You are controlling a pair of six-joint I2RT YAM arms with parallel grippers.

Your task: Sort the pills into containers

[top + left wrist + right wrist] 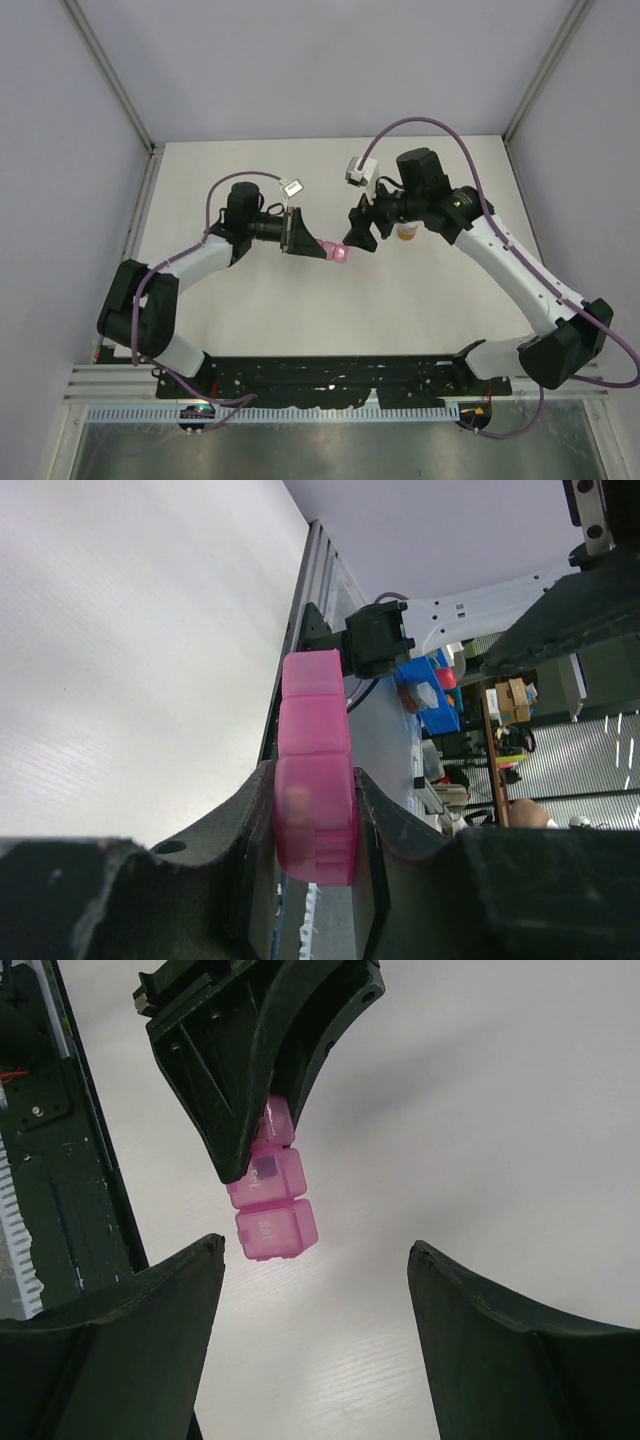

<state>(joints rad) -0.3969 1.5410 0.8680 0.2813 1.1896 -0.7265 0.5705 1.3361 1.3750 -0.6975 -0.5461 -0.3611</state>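
The containers are one bright-pink strip of joined square compartments (pixel 338 253), held off the table. My left gripper (pixel 320 246) is shut on one end of the pink strip (pixel 315 770), with a finger pressed on each side (pixel 315 832). In the right wrist view the strip (pixel 270 1210) sticks out below the left gripper's black fingers (pixel 250 1070), its end compartment marked "Sat" and closed. My right gripper (pixel 362 238) hangs just right of the strip's free end. It is open (pixel 315 1280), with only bare table between its fingers. No loose pills are in view.
A small orange bottle with a white top (pixel 405 232) stands on the table behind the right gripper. The white table (pixel 300 320) is walled on three sides. A black rail (pixel 60 1160) runs along its near edge.
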